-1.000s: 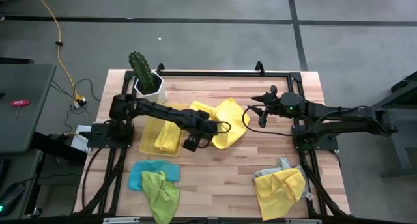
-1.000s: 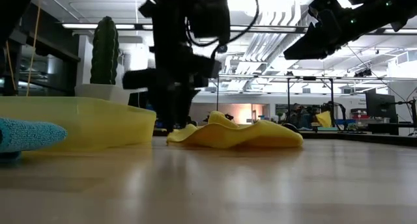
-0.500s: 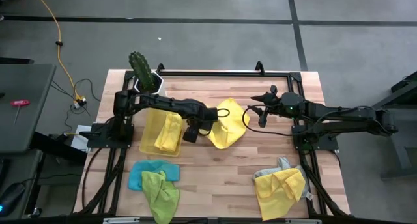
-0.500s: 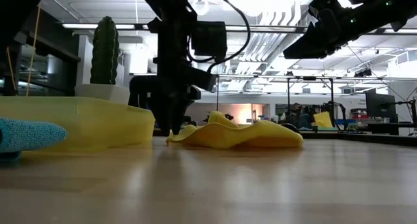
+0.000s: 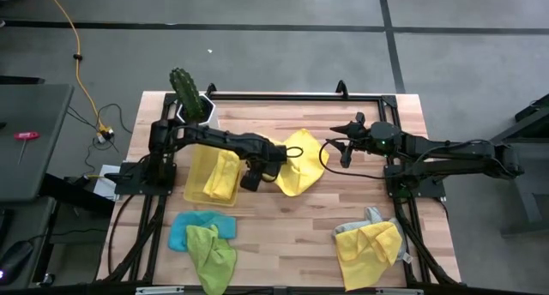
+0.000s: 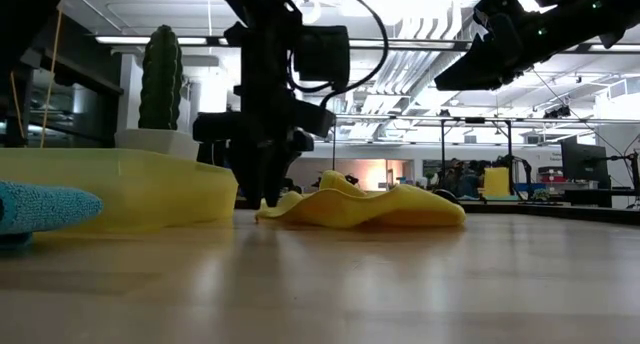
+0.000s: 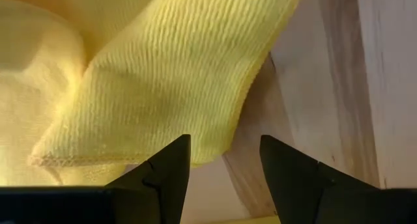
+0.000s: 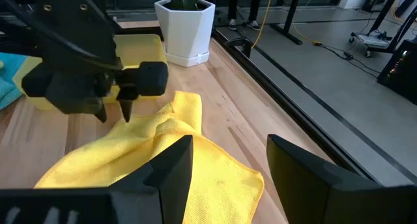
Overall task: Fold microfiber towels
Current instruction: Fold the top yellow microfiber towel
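Note:
A crumpled bright yellow microfiber towel [image 5: 300, 158] [image 6: 370, 206] lies on the wooden table near its middle. My left gripper [image 5: 250, 180] [image 6: 268, 196] points straight down at the towel's left edge [image 7: 244, 107]. It is open, with its fingertips low over the table and a fold of the towel [image 7: 163, 87] just ahead of them. My right gripper [image 5: 346, 153] [image 8: 228, 152] hangs open above the table, right of this towel [image 8: 117, 159], and holds nothing. Another yellow towel [image 5: 223, 175] lies in the yellow tray [image 5: 196, 190]. My left gripper has its open fingers [image 7: 166, 168] pointing down at the towel's left edge [image 7: 244, 107], one fingertip over the cloth and one over bare wood. I cannot tell whether they touch it. The towel lies slack on the table.
The translucent yellow tray [image 6: 120, 184] stands just left of my left gripper. A cactus in a white pot [image 5: 193, 102] is at the far left. Blue and lime green towels [image 5: 202, 237] lie near left. Yellow and grey towels [image 5: 369, 241] lie near right.
My left gripper has moved a little toward the table's far edge, along the tray's right side to the towel's left edge, still pointing down. The towel has kept its shape.

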Tool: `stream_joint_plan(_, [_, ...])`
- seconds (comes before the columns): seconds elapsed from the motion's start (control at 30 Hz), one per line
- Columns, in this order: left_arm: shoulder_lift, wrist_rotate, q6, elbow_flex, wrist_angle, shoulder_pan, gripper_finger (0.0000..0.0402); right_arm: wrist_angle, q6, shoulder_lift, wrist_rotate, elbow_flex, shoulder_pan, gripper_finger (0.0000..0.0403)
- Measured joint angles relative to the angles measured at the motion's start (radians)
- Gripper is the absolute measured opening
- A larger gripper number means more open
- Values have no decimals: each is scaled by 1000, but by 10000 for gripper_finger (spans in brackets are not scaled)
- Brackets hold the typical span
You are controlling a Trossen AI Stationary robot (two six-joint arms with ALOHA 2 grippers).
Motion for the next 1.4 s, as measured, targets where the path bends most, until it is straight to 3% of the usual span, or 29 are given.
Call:
stream_joint_plan(0.47, [80,-67,6,5,-7,-4,160,0,0,0,0,0,0,188])
stream_joint_plan(0.57, [79,-69,4,4,-9,-5,127,0,0,0,0,0,0,188])
stream_joint_plan(0.77, [83,-117,-3,25,-33,-25,12,0,0,0,0,0,0,188])
stream_joint_plan(0.93, [95,-151,-30,133,-154,-45,4,0,0,0,-1,0,0,188])
stream_joint_plan(1.23, [36,-65,-163,238,-244,-100,2,-8,96,76,7,0,-29,188])
stream_joint_plan(1.4, [33,-60,-256,237,-239,-129,1,-3,123,226,-151,0,-91,188])
